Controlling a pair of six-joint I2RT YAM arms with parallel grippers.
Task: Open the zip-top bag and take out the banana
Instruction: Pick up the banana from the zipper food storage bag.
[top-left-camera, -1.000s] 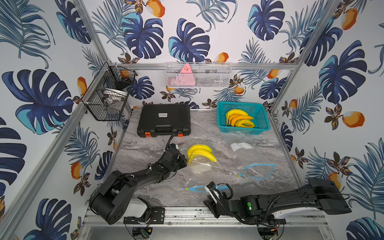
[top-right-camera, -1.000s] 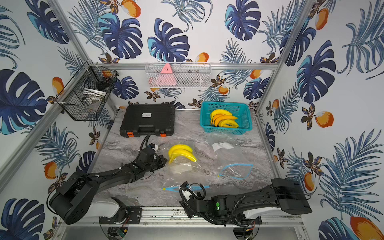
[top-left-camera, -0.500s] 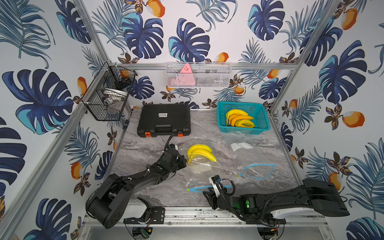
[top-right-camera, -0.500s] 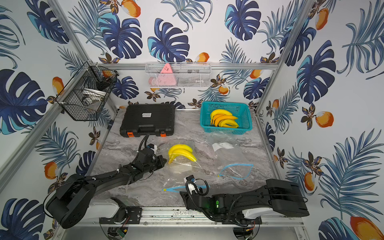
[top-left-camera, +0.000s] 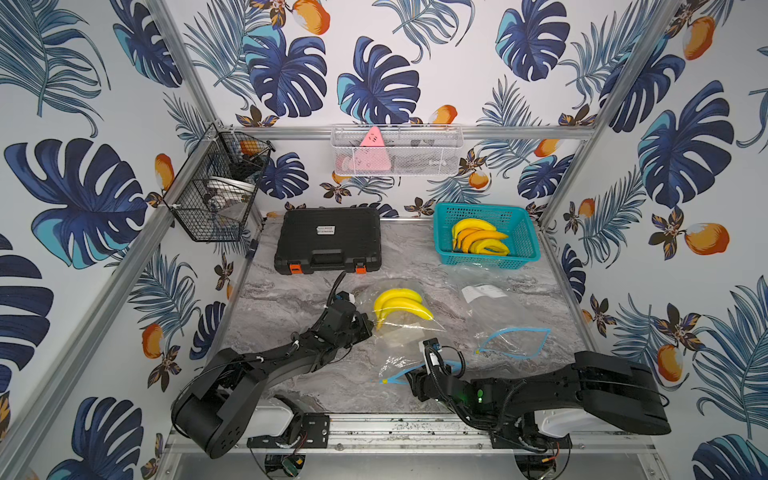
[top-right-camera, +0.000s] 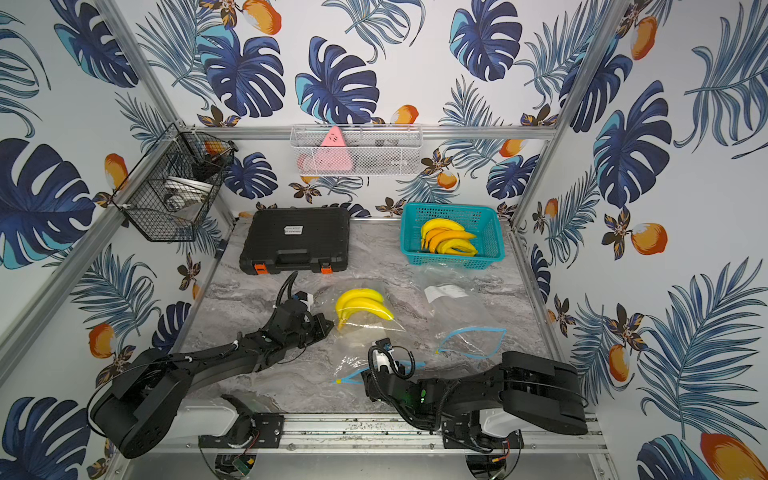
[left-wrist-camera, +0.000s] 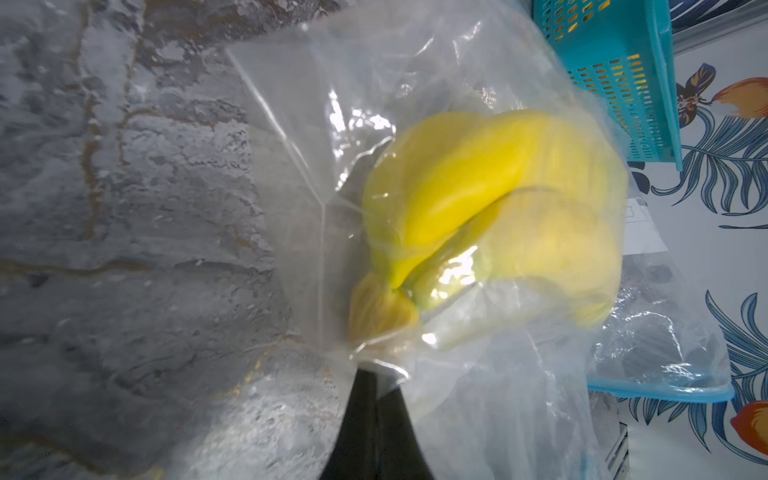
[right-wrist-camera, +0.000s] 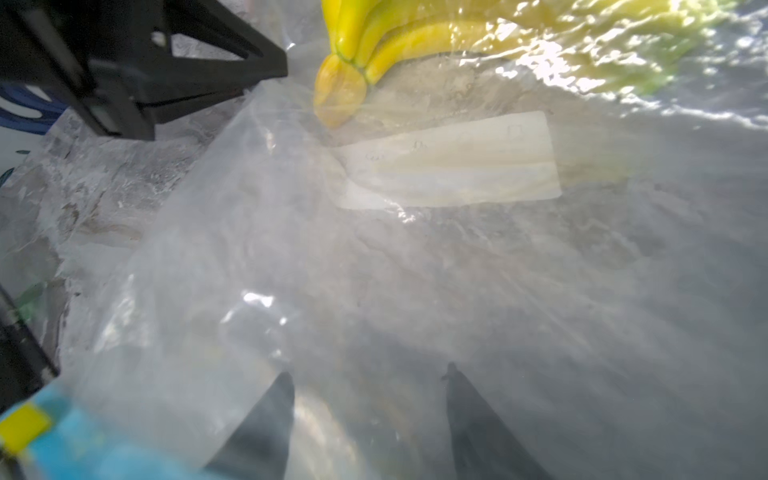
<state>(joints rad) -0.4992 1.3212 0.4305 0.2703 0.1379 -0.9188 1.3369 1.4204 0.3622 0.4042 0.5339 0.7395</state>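
Since a second ago the right arm has pushed in along the near edge of the marble tabletop (top-left-camera: 291, 307), so its wrist now sits at the blue zip strip (top-left-camera: 395, 376) of the zip-top bag (top-left-camera: 405, 338). The left arm has barely shifted.

In the right wrist view the right gripper (right-wrist-camera: 370, 374) has its two fingers clearly apart. Both show only dimly through a sheet of the bag's clear film. Whether they are inside the bag or under it cannot be told.

The left gripper (left-wrist-camera: 374, 395) is pinched tight on a fold of the film at the bag's side, just beside the stem of the banana bunch (top-left-camera: 399, 307). The bunch is enclosed in the bag, at its far end, near the middle of the table.

Between the right fingers and the bunch lie wrinkled film and a pale label patch (right-wrist-camera: 449, 162) on the bag. The left gripper's black body sits close to the stem on one side.

A second clear bag (top-left-camera: 513, 343) with a blue zip lies open just to the right, and a white label (top-left-camera: 482, 293) shows toward its far end. A teal basket (top-left-camera: 532, 232) of bananas stands at the far right and a black tool case (top-left-camera: 328, 241) at the far left, both well apart from the grippers.
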